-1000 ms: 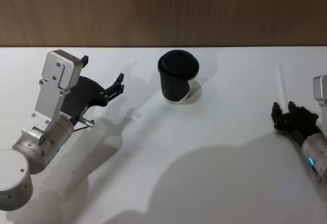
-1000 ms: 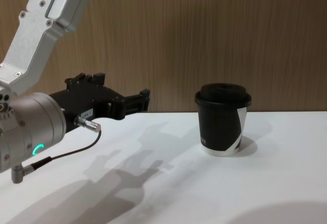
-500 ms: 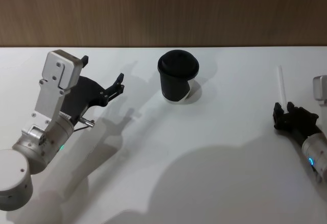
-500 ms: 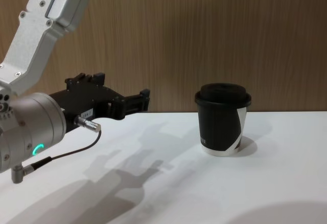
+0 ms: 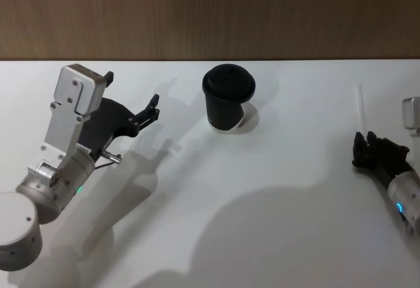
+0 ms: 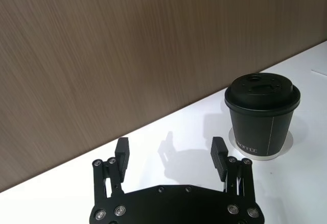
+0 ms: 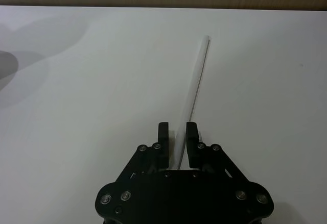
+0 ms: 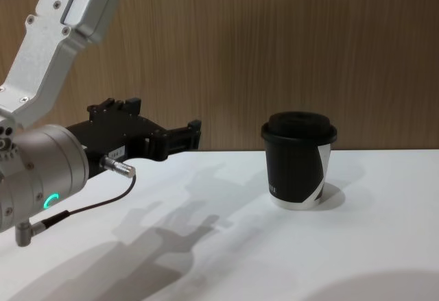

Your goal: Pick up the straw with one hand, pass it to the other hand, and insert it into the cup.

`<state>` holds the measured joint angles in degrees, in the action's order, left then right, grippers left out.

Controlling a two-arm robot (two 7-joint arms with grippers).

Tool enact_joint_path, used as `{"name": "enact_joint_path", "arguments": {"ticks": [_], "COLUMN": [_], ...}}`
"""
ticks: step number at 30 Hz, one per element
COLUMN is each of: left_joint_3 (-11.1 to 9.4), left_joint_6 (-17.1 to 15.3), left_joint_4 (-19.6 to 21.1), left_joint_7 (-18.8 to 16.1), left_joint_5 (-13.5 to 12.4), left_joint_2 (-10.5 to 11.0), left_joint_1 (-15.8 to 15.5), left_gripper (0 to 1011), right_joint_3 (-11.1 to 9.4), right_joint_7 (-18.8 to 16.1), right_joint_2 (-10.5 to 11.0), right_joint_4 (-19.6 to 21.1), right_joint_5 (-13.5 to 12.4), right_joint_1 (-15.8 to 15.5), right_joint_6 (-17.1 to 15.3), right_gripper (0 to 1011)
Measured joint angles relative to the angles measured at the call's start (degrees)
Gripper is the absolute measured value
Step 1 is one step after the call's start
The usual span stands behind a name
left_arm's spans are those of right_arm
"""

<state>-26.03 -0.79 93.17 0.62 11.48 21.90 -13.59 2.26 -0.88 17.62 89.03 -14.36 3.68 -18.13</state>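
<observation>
Your right gripper [image 7: 177, 131] sits low over the white table [image 5: 262, 203] at its right side, well apart from the cup [image 5: 228, 98]. Its 2 fingers stand close together, astride the near end of the straw [image 7: 196, 81]. The wrist view shows a thin gap beside the straw on 1 side, so the straw is straddled, not pinched. The straw lies flat on the table and runs straight out from between those fingers, away from the robot, toward the wooden wall [image 8: 274, 40]. Most of its length is clear of the gripper.

Your left gripper [image 6: 170, 150] hangs above the table's left side, its 2 fingers spread wide with nothing between them. It points toward the cup, which stands farther off and to the right of it. On the silver wrist a green ring glows, and a thin dark cable loops below it.

The cup stands upright near the middle of the table's far part, close to the wall, with its black lid on. From the chest view you see the slanted white patch on its side and its white base rim.
</observation>
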Motion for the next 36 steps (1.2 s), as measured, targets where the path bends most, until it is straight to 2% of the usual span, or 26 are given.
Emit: {"name": "enact_joint_path", "arguments": {"ticks": [36], "left_joint_3": [0.0], "left_joint_6": [0.0], "left_joint_4": [0.0], "left_joint_7": [0.0], "left_joint_5": [0.0], "left_joint_2": [0.0], "left_joint_1": [0.0], "left_gripper": [1002], "right_joint_3": [-0.1], "right_joint_7": [-0.2], "right_joint_2": [0.0], "right_joint_4": [0.0], "right_joint_5": [0.0], "right_joint_1": [-0.1], "right_joint_6": [0.1], "right_gripper": [18]}}
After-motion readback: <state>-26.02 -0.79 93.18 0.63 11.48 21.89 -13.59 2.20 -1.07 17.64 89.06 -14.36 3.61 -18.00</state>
